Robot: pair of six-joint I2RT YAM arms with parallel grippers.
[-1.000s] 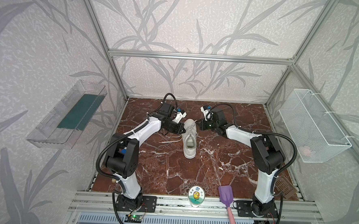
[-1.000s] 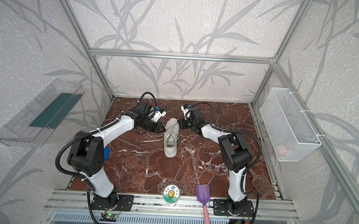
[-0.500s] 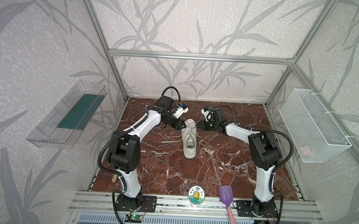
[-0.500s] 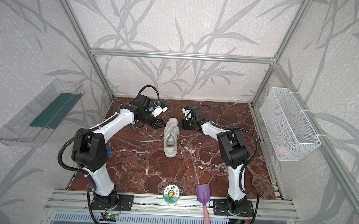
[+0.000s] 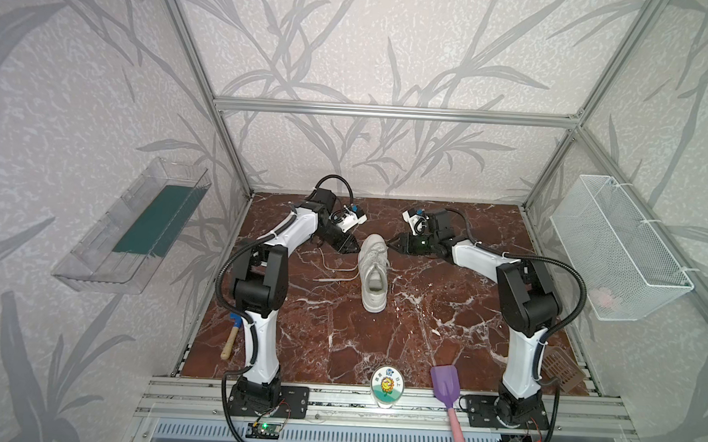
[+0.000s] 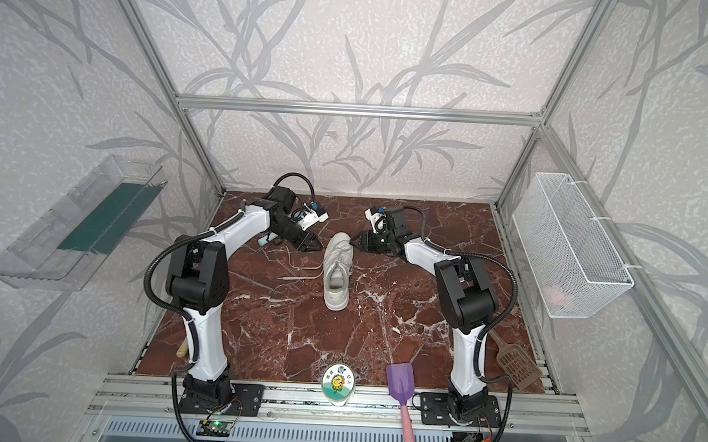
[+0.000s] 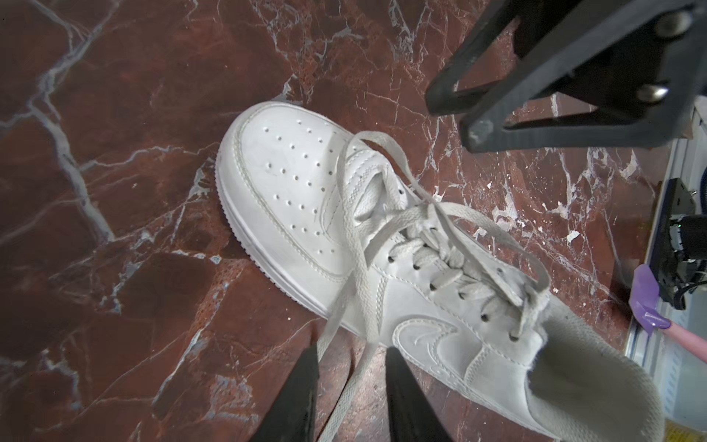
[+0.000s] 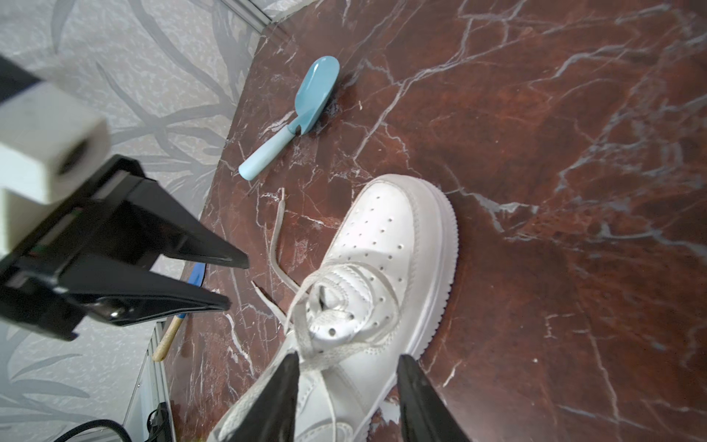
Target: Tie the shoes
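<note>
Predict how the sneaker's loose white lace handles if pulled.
Probably floppy: the lace lies in slack curves on the marble tabletop. Flat woven, so likely grippy, not slippery. A hard pull may drag the white sneaker; nothing holds it.

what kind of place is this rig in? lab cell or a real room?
Most likely a purpose-built robot test booth, not a real room: aluminium frame holding wallpapered panels, left arm and right arm bolted to a front rail, one sneaker on a marble-look floor.
</note>
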